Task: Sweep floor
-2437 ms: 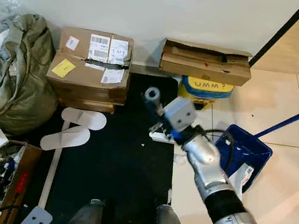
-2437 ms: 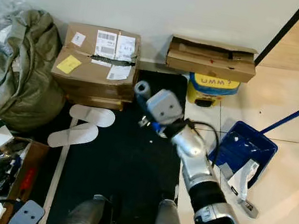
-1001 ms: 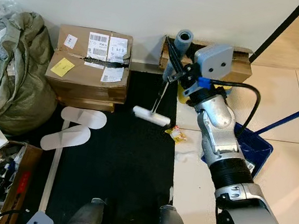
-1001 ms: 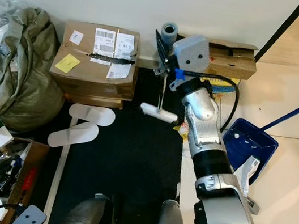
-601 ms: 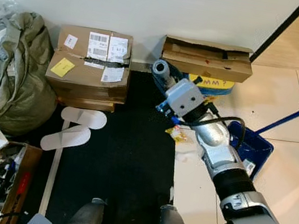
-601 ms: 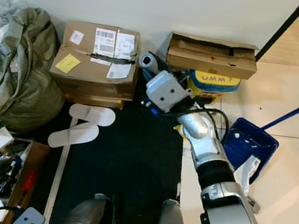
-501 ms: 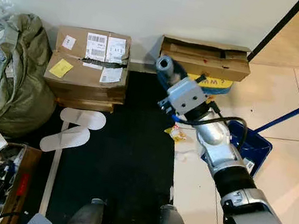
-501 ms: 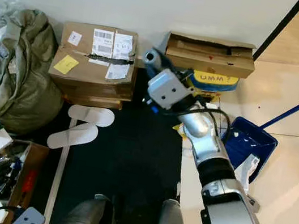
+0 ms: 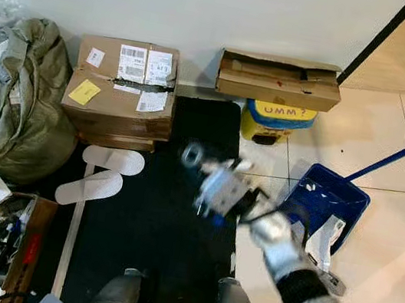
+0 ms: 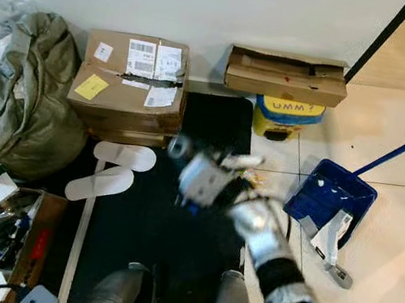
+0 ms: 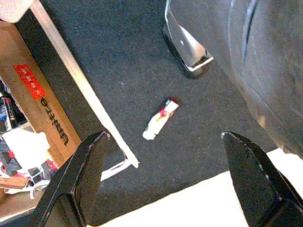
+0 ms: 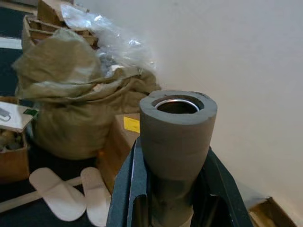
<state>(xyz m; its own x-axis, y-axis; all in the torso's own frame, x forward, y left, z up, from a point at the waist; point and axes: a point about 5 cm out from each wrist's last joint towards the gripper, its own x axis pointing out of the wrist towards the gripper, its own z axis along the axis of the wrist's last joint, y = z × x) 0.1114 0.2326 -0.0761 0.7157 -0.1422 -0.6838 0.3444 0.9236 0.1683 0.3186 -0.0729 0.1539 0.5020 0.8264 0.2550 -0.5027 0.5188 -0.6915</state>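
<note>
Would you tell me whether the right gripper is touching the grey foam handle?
Touching. In the right wrist view, the right gripper has its black fingers pressed against both sides of the grey foam handle.

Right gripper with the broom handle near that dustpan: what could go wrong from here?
The right gripper is shut on the grey broom handle, and the eye views blur around it, so a fast stroke may scatter the wrappers rather than gather them. The blue dustpan lies close by on the tiles, so a wide stroke could knock it. A small tube on the black mat near the feet may be missed.
</note>
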